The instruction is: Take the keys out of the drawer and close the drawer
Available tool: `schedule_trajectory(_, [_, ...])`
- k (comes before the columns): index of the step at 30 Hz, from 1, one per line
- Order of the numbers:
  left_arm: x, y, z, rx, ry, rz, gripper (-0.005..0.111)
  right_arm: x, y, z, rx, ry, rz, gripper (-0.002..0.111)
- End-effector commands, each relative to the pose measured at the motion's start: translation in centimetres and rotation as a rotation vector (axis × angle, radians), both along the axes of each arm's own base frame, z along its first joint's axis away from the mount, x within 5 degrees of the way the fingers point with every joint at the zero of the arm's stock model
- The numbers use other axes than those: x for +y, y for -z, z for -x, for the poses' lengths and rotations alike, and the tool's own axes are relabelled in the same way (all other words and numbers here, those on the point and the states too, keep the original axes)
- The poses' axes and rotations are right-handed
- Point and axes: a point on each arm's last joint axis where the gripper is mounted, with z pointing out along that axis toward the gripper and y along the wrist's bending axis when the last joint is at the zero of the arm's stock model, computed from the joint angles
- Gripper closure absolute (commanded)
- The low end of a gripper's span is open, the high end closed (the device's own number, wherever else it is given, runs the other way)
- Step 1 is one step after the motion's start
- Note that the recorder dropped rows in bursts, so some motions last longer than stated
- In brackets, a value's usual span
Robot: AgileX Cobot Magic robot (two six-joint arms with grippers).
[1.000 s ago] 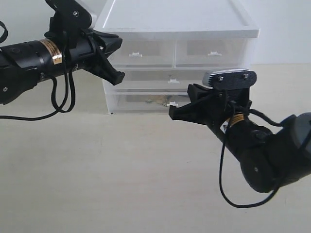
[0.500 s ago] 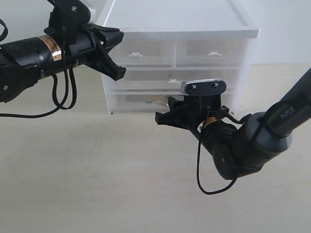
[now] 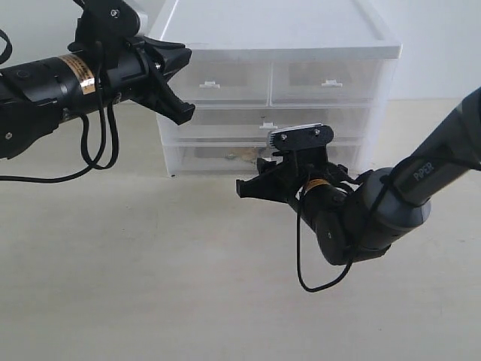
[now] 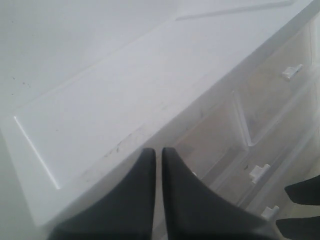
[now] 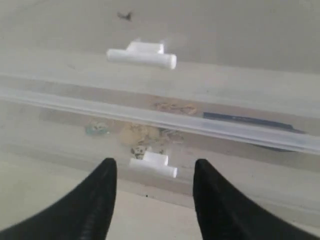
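— Where is the right arm sitting?
— It is reaching in low from the right, with its far end running off the edge. The right gripper (image 3: 252,184) is pointing at the bottom of the white three-tier unit (image 3: 278,34). Its fingers are standing apart. Seen from the wrist, they are framing the small tab handle (image 5: 152,167) of the lowest drawer (image 3: 203,159), not touching it as far as I am seeing.
— And the left?
— It is coming in high from the left, with the left gripper (image 4: 156,152) hanging by the unit's top left corner. Its fingers are drawn together with only a slit between them.
— The keys?
— The keys (image 5: 145,136) are lying inside that drawer, just behind the handle, showing as a gold smear through the translucent front.
— What is it all standing on?
— A pale beige table (image 3: 150,286), with a plain light wall (image 3: 440,45) behind. A black cable (image 3: 301,263) is looping under the right arm.
— Anything unclear?
— The plastic is blurring the keys, so I am not making out chain or charm. Whether the drawer is fully pushed in, I cannot tell.
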Motion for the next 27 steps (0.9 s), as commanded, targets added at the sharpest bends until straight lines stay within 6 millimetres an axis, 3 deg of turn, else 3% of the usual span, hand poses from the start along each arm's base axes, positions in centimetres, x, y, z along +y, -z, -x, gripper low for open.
schedule_trajectory(1, [0.0, -0.3, -0.1, -0.008, -0.003, 0.026, 0.103, 0.0, 0.0, -0.1, 0.001, 0.002, 0.008, 0.036])
schedule_trajectory(5, [0.0, -0.3, -0.1, -0.008, -0.003, 0.026, 0.103, -0.2, 1.0, -0.6, 0.048, 0.07, -0.006, 0.032])
schedule_trajectory(12, [-0.1, -0.3, -0.1, -0.013, -0.001, 0.029, 0.103, 0.1, 0.8, -1.2, 0.032, 0.068, 0.005, 0.032])
schedule_trajectory(20, [-0.1, -0.3, -0.1, -0.017, 0.003, 0.028, 0.103, 0.1, 1.3, -1.2, 0.017, 0.072, 0.008, 0.038])
schedule_trajectory(27, [-0.1, -0.3, -0.1, -0.017, 0.003, 0.028, 0.103, 0.1, 1.2, -1.3, 0.004, 0.075, 0.005, 0.069])
